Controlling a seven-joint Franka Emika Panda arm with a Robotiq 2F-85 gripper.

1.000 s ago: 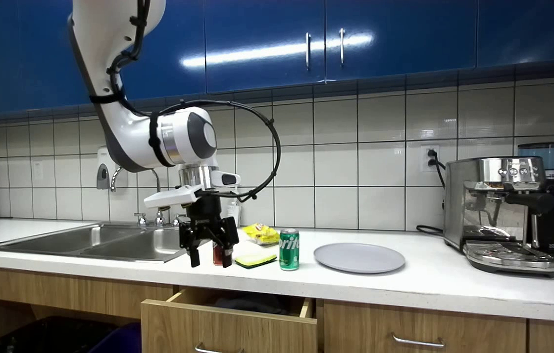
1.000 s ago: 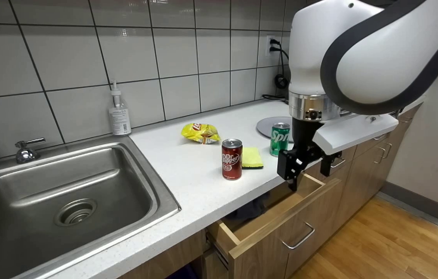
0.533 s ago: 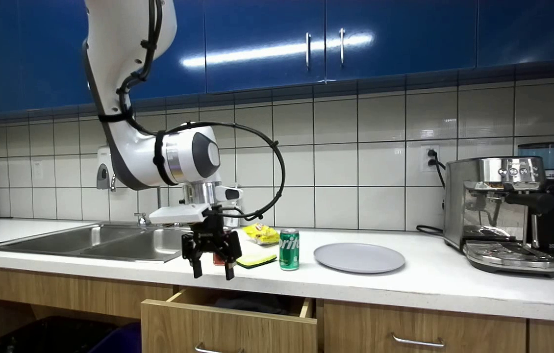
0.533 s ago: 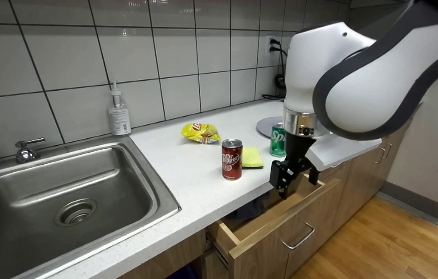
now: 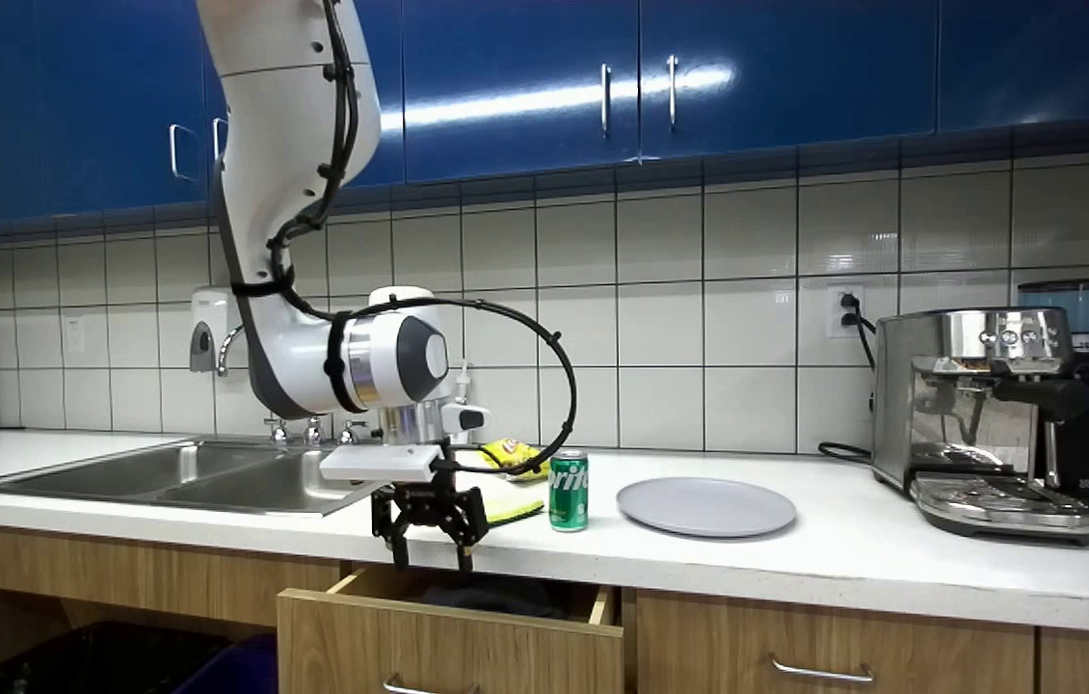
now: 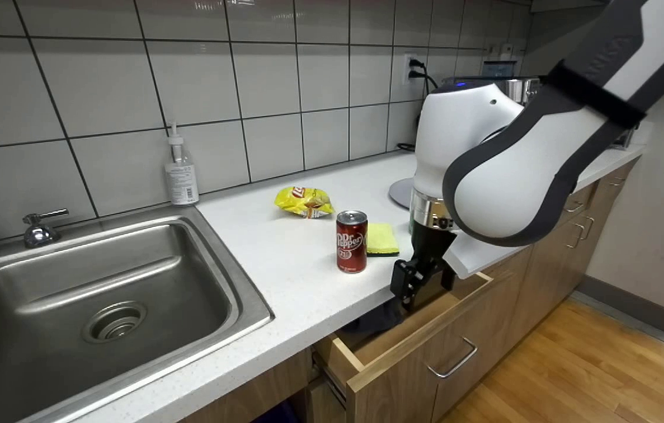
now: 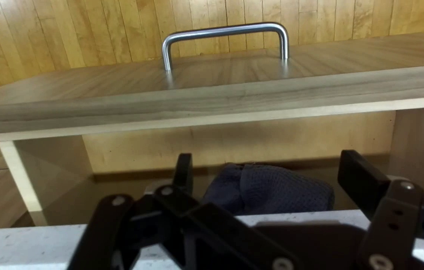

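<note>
My gripper (image 5: 433,566) hangs fingers-down above the pulled-out drawer (image 6: 432,330), just off the counter's front edge. Its jaws stand wide apart with nothing between them. Inside the drawer a crumpled dark blue cloth (image 7: 283,187) lies below and appears between the two fingers in the wrist view, not touched as far as I can see. The cloth's near part is hidden by the counter edge (image 7: 28,240). On the counter close by are a red Dr Pepper can (image 6: 352,242), a yellow sponge (image 6: 382,239) and a green Sprite can (image 5: 569,492), all apart from the gripper.
A yellow chip bag (image 6: 304,201) and a grey plate (image 5: 706,507) lie farther back. The steel sink (image 6: 250,288) and a soap bottle (image 6: 181,170) are beside them. A coffee machine (image 5: 978,414) stands at the counter's far end. The drawer handle (image 7: 227,32) sticks out in front.
The arm has come down toward the drawer, shifting right in an exterior view and left in another. The jaws have stayed wide. Cans, sponge, bag, drawer and cloth have not moved.
</note>
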